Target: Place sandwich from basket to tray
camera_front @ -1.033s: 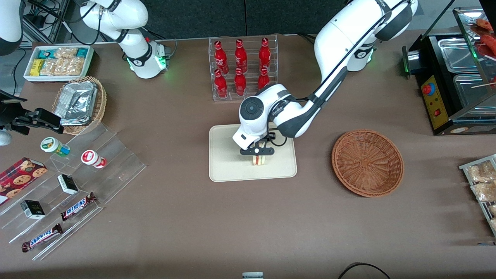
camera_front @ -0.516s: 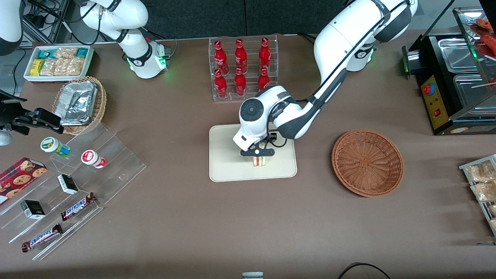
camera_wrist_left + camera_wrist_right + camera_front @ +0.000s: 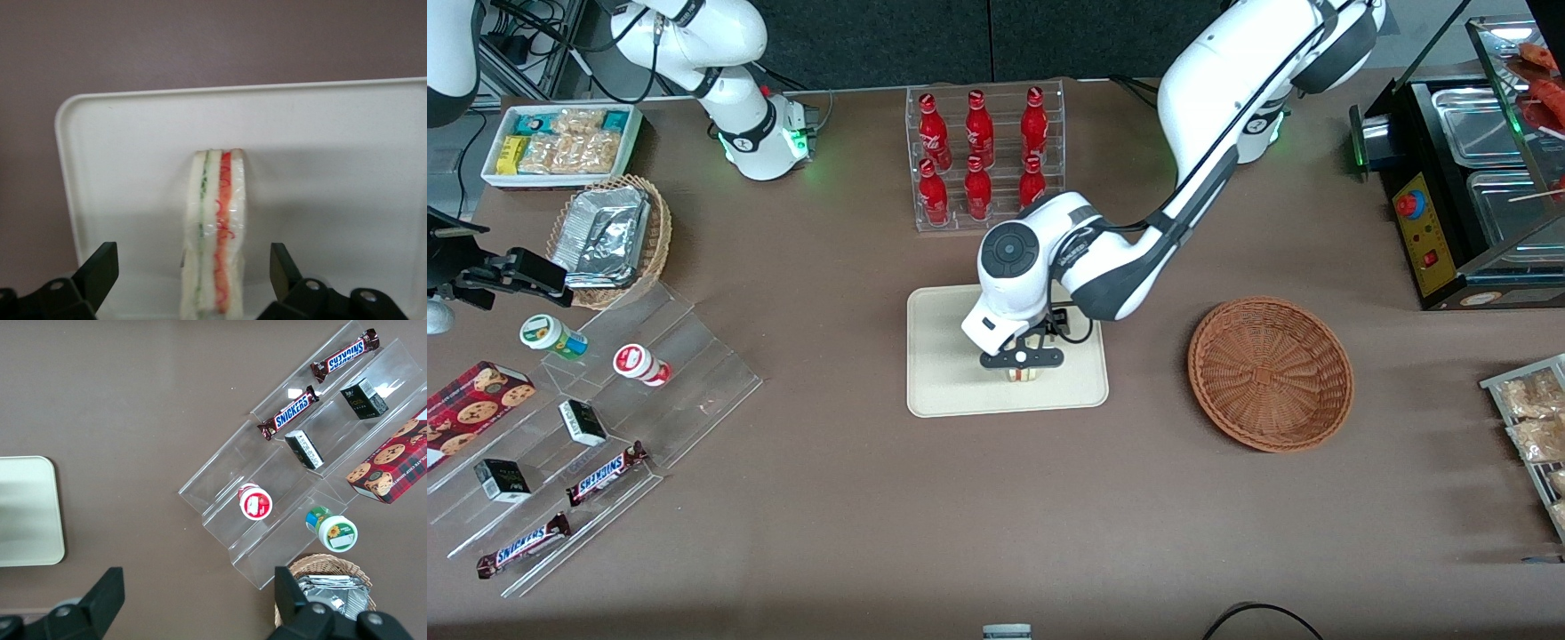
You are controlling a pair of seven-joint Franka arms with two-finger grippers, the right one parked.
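The sandwich (image 3: 1023, 374) stands on edge on the cream tray (image 3: 943, 373), its white bread and its green and red filling showing in the left wrist view (image 3: 217, 227). My left gripper (image 3: 1021, 359) hangs right above it and hides most of it in the front view. In the left wrist view the gripper (image 3: 190, 261) is open, with its black fingers (image 3: 100, 270) spread wide on both sides of the sandwich and a gap to each. The reddish-brown basket (image 3: 1270, 373) sits empty on the table beside the tray, toward the working arm's end.
A clear rack of red bottles (image 3: 983, 156) stands farther from the front camera than the tray. Clear tiered shelves with snacks (image 3: 596, 418), a tan basket with foil (image 3: 609, 236) and a white snack bin (image 3: 560, 142) lie toward the parked arm's end. A black food warmer (image 3: 1467, 187) stands at the working arm's end.
The gripper hand has shifted slightly nearer the front camera and now covers more of the sandwich. The sandwich has stayed in place on the tray.
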